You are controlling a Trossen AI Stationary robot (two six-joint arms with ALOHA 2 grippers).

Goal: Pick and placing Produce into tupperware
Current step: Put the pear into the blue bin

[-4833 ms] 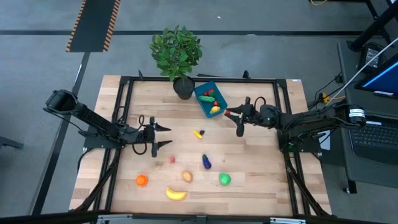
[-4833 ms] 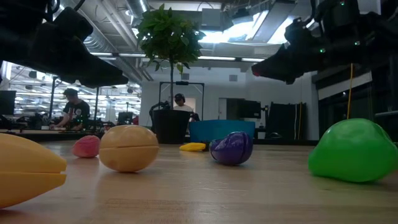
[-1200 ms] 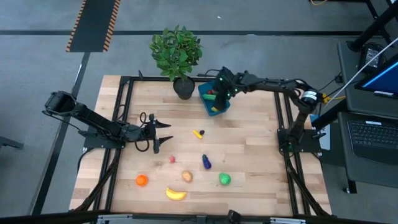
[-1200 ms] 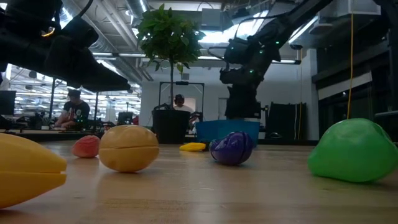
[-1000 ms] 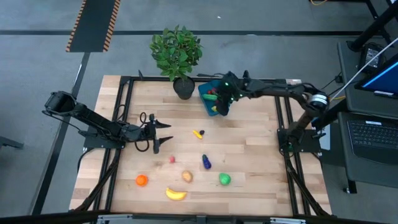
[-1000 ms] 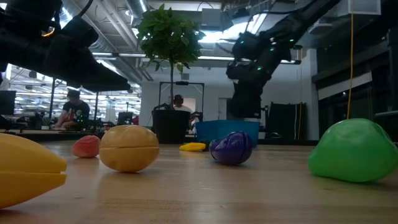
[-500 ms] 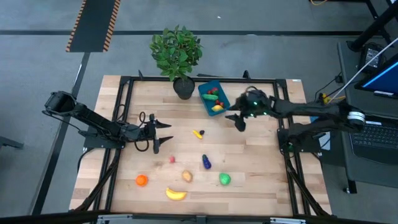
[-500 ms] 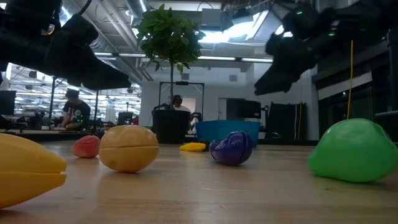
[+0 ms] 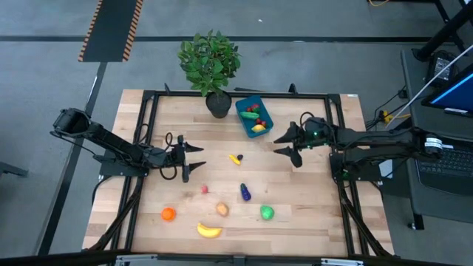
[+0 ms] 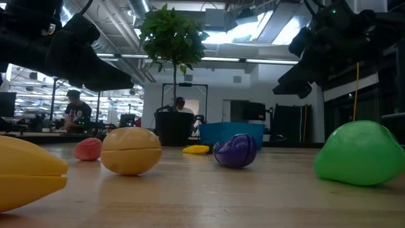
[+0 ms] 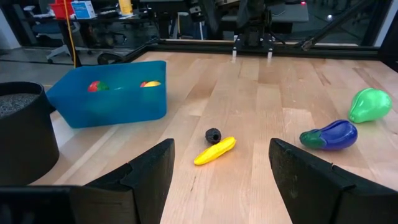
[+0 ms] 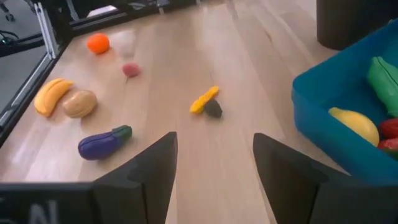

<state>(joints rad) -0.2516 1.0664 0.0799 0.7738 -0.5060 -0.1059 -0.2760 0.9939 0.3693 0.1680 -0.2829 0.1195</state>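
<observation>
The blue tupperware (image 9: 251, 117) stands at the table's far middle with a lemon (image 12: 354, 124), a green cucumber (image 12: 382, 78) and red berries in it. On the table lie a small yellow piece (image 9: 236, 158), a purple eggplant (image 9: 244, 193), a green fruit (image 9: 267, 213), a tan potato (image 9: 222, 210), a pink berry (image 9: 205, 190), an orange (image 9: 168, 214) and a banana (image 9: 209, 230). My right gripper (image 9: 276, 145) is open and empty, above the table, right of and nearer than the tupperware. My left gripper (image 9: 202, 159) is open and empty, left of the yellow piece.
A leafy potted plant (image 9: 211, 66) in a dark pot (image 9: 218, 105) stands just left of the tupperware at the far edge. A black metal frame (image 9: 236, 93) runs around the tabletop. People sit in the room far behind the table (image 10: 76, 111).
My right gripper has drawn back from over the tupperware toward the table's right and near side, tipping from pointing down to a slant, pointing left and down. The tupperware has shifted slightly right, and the loose produce has stayed in place.
</observation>
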